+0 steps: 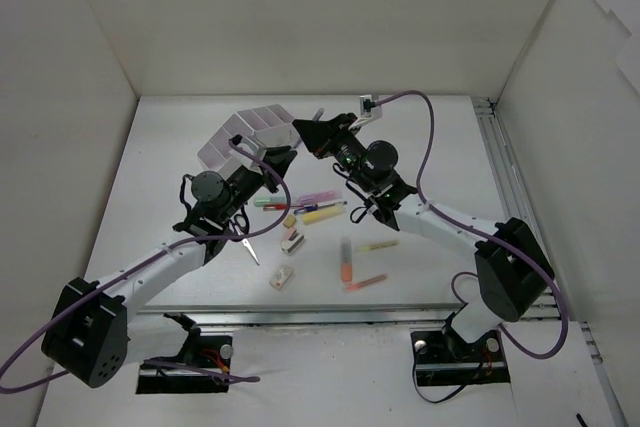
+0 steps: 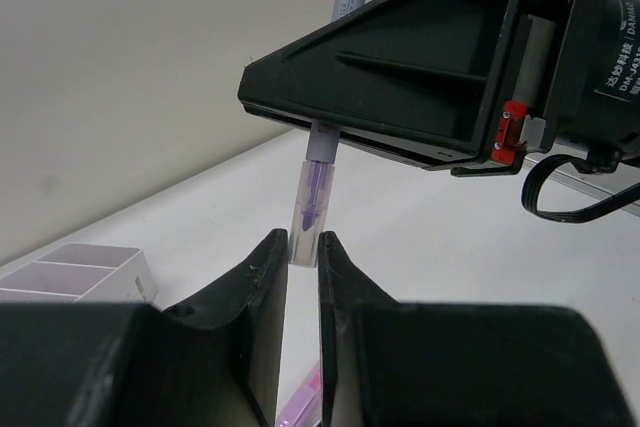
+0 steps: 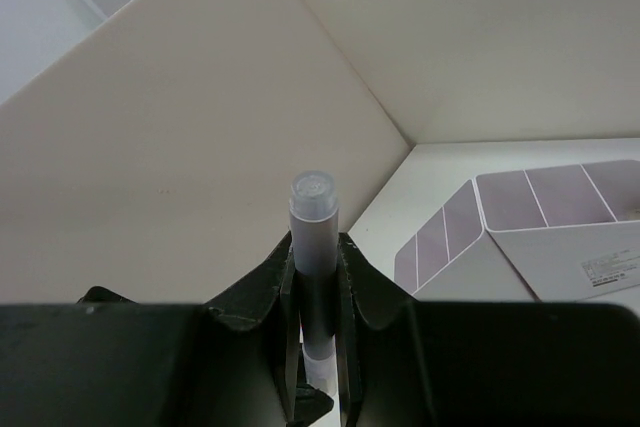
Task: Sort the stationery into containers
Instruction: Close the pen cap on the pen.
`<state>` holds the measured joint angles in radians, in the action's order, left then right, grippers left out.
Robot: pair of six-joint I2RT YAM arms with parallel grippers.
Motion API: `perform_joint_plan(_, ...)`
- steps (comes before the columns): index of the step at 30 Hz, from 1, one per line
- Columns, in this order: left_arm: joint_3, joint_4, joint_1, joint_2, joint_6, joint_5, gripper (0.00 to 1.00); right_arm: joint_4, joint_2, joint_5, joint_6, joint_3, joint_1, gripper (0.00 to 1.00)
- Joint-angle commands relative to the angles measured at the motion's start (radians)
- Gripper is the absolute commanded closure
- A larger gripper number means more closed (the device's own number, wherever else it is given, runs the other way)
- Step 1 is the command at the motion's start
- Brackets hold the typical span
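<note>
A lilac pen with a clear cap stands upright, and my right gripper is shut on its barrel. In the left wrist view the pen's lower clear end sits between the tips of my left gripper, whose jaws stand narrow around it, below the right gripper's black fingers. From above, both grippers meet beside the pale lilac organizer, with the pen's top sticking out. Scissors, a yellow highlighter, an orange one and erasers lie on the table.
White walls enclose the table on three sides. The organizer stands upright at the back left, its compartments facing up. A pink pen and a green one lie under the arms. A metal rail runs along the right.
</note>
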<state>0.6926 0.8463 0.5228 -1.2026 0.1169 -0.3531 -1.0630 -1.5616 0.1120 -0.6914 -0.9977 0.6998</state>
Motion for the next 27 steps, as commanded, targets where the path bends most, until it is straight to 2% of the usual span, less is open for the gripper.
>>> perform_joint_plan(1, 0.197, 0.35, 0.002, 0.047, 0.056, -0.127, 1.0, 0.189, -0.057, 0.319, -0.011, 0.054, 0.138, 1.0)
perform_joint_plan(6, 0.268, 0.323, -0.038, 0.032, 0.121, -0.283, 1.0, 0.186, -0.129, 0.428, 0.012, 0.021, 0.147, 1.0)
perform_joint_plan(16, 0.3, 0.246, -0.058, 0.055, 0.092, -0.29, 1.0, 0.186, -0.101, 0.407, 0.024, 0.039, 0.155, 1.0)
perform_joint_plan(25, 0.107, 0.071, -0.026, 0.184, 0.011, -0.201, 1.0, 0.187, -0.009, 0.397, 0.033, 0.048, 0.113, 1.0)
perform_joint_plan(26, 0.098, 0.044, -0.017, 0.207, 0.003, -0.166, 0.98, 0.189, -0.005, 0.4, 0.021, 0.048, 0.103, 1.0)
perform_joint_plan(27, 0.088, -0.013, -0.007, 0.216, -0.006, -0.156, 0.84, 0.187, 0.004, 0.4, 0.017, 0.048, 0.098, 1.0)
